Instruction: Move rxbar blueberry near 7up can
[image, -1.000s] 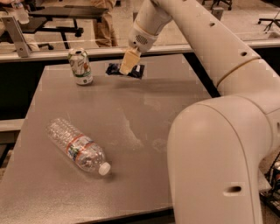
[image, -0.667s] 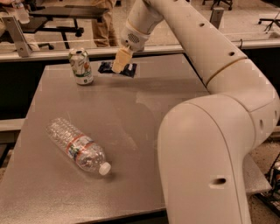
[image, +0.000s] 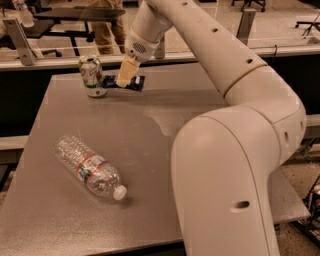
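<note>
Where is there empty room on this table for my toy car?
The widest bare stretch of the grey table lies in the middle, between the clear plastic water bottle and the white dented soda can. The near left corner, in front of the bottle, is bare too. Far left is crowded: can, dark blue snack bar and gripper sit together.

The one table is carrying three things in all, namely one 7up can, one rxbar blueberry and one clear water bottle, while the single gripper is hanging at the far edge, right over the bar beside the can.
</note>
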